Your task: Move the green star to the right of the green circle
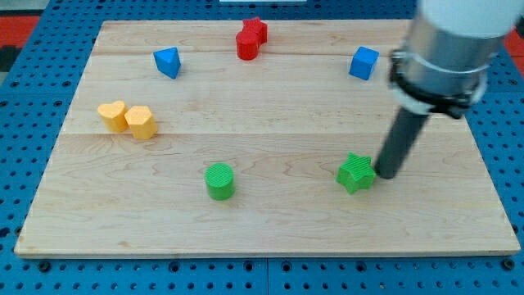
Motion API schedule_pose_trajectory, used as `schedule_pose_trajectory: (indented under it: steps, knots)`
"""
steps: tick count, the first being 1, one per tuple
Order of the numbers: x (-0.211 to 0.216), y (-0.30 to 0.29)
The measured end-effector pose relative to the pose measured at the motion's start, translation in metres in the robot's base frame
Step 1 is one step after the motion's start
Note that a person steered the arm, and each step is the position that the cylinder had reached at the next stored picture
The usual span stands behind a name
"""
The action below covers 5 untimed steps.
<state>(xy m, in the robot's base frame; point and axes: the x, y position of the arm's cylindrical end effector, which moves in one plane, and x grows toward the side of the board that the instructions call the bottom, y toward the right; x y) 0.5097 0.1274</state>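
Nearest the view's bottom, the green circle [219,181] is seen on the wooden tabletop [270,221], with the green star [356,173] well apart at its right at about the same level. No pincer is fitted, so nothing is held; my tip [384,174] is set just beside the star's right edge. Farther up, two yellow blocks [127,120] are found at the left, then a blue triangle [167,61], a blue cube [364,62] and two red blocks [251,38].
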Motion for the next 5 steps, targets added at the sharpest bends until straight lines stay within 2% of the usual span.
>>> schedule_pose_trajectory:
  steps: [1, 2, 3, 4, 5]
  knots:
    - [-0.004, -0.094]
    - [-0.004, -0.143]
    - [-0.016, -0.145]
    - [-0.036, -0.056]
    - [-0.079, 0.030]
